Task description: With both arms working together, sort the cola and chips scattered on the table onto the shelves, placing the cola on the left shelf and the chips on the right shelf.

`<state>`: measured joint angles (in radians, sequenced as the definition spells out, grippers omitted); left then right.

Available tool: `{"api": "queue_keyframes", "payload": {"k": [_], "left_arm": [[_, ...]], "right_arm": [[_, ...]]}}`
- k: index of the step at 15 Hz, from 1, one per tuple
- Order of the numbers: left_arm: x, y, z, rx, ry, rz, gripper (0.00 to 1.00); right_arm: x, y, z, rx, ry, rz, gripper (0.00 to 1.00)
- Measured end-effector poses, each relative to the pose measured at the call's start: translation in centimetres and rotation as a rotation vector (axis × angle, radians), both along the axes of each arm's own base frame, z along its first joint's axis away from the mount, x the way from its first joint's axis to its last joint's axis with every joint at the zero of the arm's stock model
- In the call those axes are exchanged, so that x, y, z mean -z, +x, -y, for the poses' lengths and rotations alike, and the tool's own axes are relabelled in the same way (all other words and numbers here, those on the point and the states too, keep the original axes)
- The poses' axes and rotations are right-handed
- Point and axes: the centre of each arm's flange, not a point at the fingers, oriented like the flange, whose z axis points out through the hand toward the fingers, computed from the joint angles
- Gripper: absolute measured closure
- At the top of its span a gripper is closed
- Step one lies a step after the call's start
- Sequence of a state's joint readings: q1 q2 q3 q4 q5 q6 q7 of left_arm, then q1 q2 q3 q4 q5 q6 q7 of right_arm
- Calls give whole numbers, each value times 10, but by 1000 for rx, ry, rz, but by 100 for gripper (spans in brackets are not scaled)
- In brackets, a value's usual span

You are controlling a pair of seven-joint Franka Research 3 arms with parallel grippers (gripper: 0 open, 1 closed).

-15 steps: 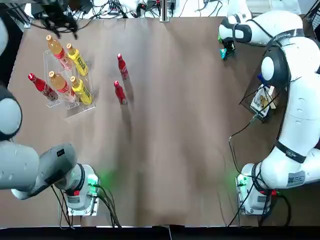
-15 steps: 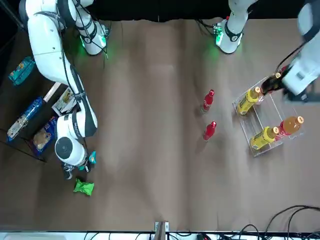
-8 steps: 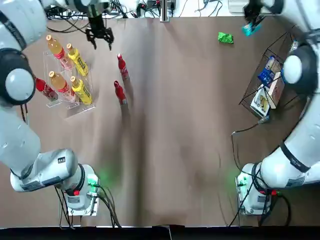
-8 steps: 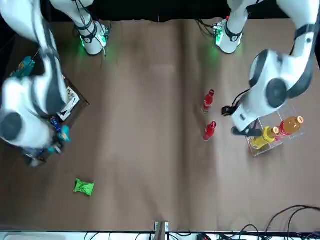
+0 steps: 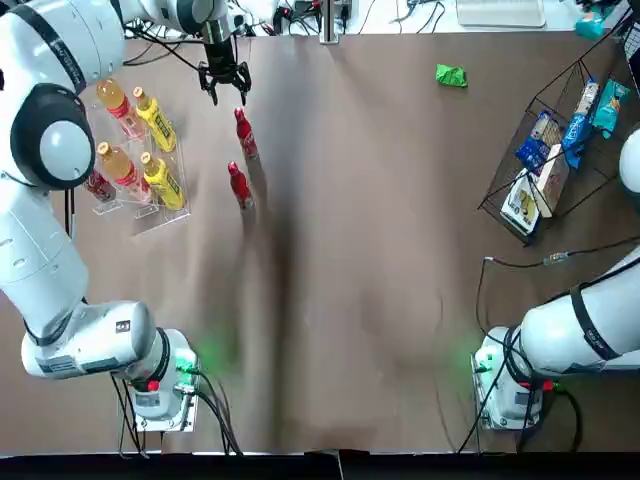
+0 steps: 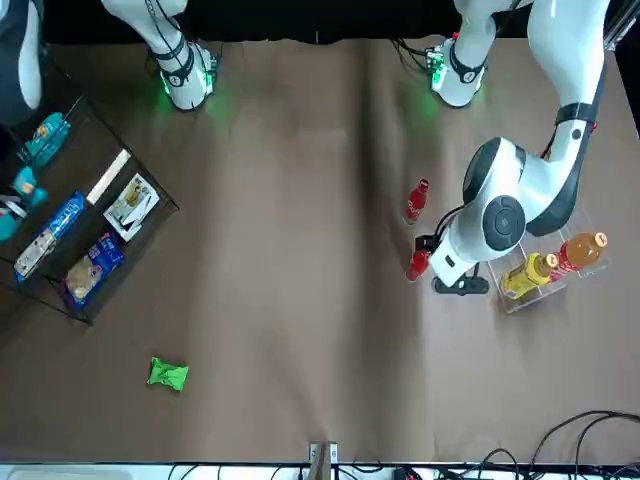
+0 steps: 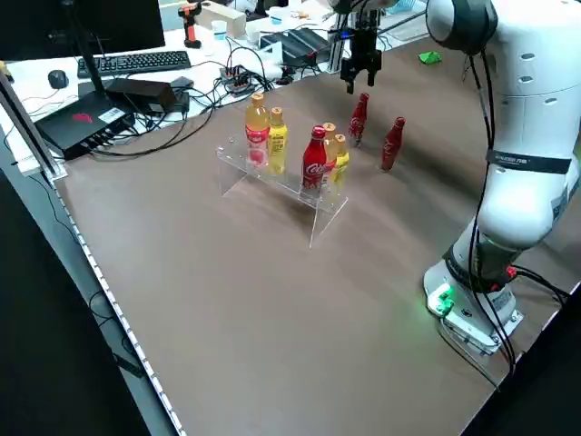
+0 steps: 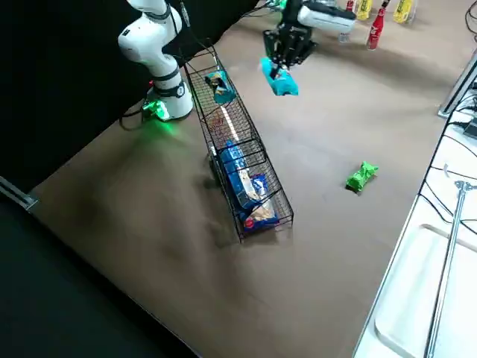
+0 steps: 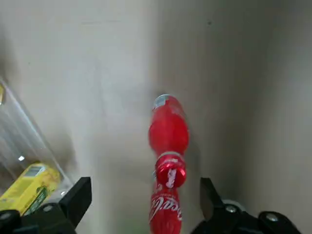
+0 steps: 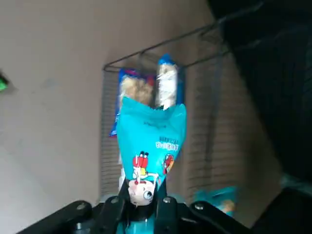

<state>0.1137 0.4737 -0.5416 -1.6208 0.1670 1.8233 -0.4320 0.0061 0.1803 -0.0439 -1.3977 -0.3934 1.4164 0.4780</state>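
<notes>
Two cola bottles (image 5: 245, 134) (image 5: 239, 185) stand on the table right of the left shelf (image 5: 168, 216). A third cola (image 7: 314, 159) stands in that shelf. My left gripper (image 5: 222, 82) hangs open just beyond the farther bottle, and in its wrist view a cola (image 9: 168, 131) shows between the spread fingers (image 9: 78, 195). My right gripper (image 8: 284, 63) is shut on a teal chips bag (image 8: 279, 80) and holds it in the air beside the right shelf (image 8: 261, 216). Another teal chips bag (image 8: 218, 86) lies in that shelf. The green chips bag (image 5: 451, 75) lies on the far table.
Orange and yellow bottles (image 5: 150, 120) fill the other slots of the acrylic rack. Blue and white packets (image 6: 70, 250) lie in the wire basket. Cables, a keyboard and boxes sit beyond the table's far edge.
The right gripper lifted the teal bag from beside the green one and carried it to the wire basket. The left gripper swung from the acrylic rack over to the loose cola bottles.
</notes>
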Motion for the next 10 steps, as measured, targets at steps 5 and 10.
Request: {"api": "queue_keyframes", "payload": {"k": [5,10], "left_arm": [[16,4,17,9,-36,33,17],[19,4,16,-17,-27,24,30]], "right_arm": [[-12,-22,70,-126,-49,-142,77],[8,-36,124,-107,-15,-209,78]]}}
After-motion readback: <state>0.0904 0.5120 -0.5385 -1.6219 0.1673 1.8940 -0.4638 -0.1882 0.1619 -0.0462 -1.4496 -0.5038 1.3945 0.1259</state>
